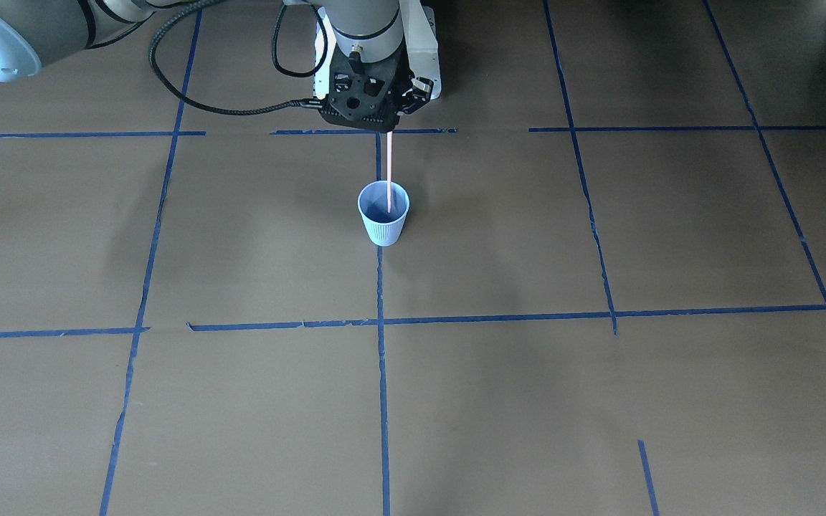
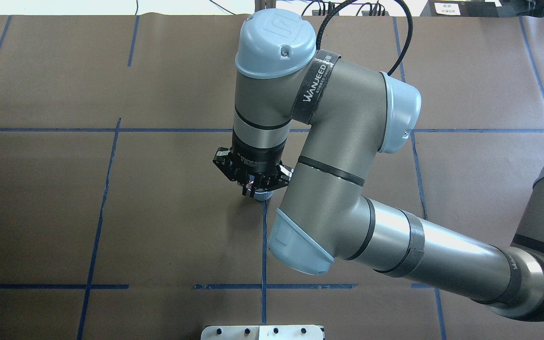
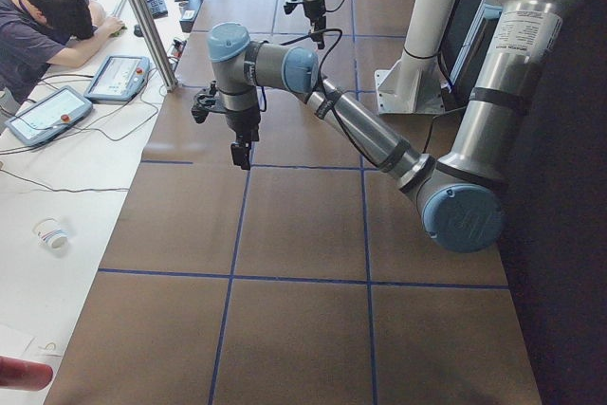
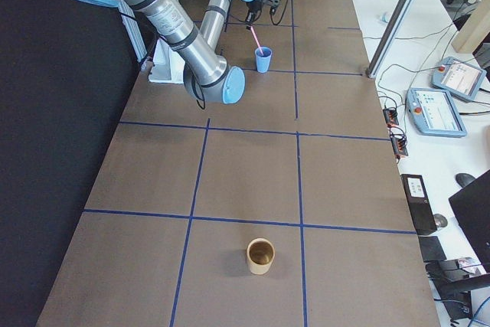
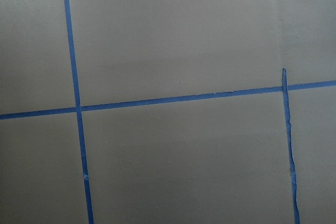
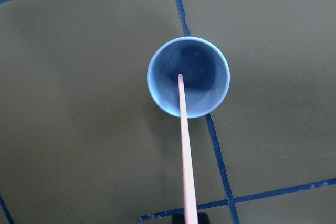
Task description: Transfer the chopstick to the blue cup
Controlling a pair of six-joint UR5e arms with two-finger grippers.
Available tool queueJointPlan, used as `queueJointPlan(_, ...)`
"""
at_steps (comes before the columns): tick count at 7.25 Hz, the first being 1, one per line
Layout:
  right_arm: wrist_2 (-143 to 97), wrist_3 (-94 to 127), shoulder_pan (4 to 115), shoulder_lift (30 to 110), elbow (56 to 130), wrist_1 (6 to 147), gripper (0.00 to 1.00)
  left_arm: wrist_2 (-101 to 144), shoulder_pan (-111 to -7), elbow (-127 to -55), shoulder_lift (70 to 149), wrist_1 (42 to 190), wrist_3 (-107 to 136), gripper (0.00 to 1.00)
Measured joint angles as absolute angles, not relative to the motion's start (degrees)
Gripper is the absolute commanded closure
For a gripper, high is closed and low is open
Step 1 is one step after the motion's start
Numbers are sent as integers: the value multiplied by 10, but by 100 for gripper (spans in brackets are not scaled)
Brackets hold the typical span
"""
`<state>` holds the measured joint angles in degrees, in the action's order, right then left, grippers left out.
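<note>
The pale blue ribbed cup [image 1: 383, 223] stands upright on the brown table, on a blue tape line. My right gripper [image 1: 389, 129] hangs straight above it, shut on the top of the pale pink chopstick [image 1: 389, 168]. The chopstick hangs nearly upright with its lower end inside the cup's rim. The right wrist view looks down the chopstick [image 6: 185, 145] into the cup [image 6: 157, 95]; the tip sits over the opening, left of centre. In the overhead view the right gripper [image 2: 253, 186] hides most of the cup [image 2: 263, 197]. My left gripper [image 3: 243, 154] hovers over bare table far away; I cannot tell its state.
A tan cup [image 4: 260, 256] stands alone on the table's far right part. Blue tape lines grid the brown table. A person [image 3: 43, 21] sits at a side desk with tablets [image 3: 116, 76]. The robot's white base plate [image 1: 427, 68] lies behind the blue cup.
</note>
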<state>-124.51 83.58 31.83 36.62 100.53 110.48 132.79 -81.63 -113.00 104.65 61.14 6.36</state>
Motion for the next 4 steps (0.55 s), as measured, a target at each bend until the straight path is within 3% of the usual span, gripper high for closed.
queueJointPlan(4, -1235, 829, 324, 370, 1008, 1092, 0, 1328, -815, -1127, 1045, 612, 63, 0)
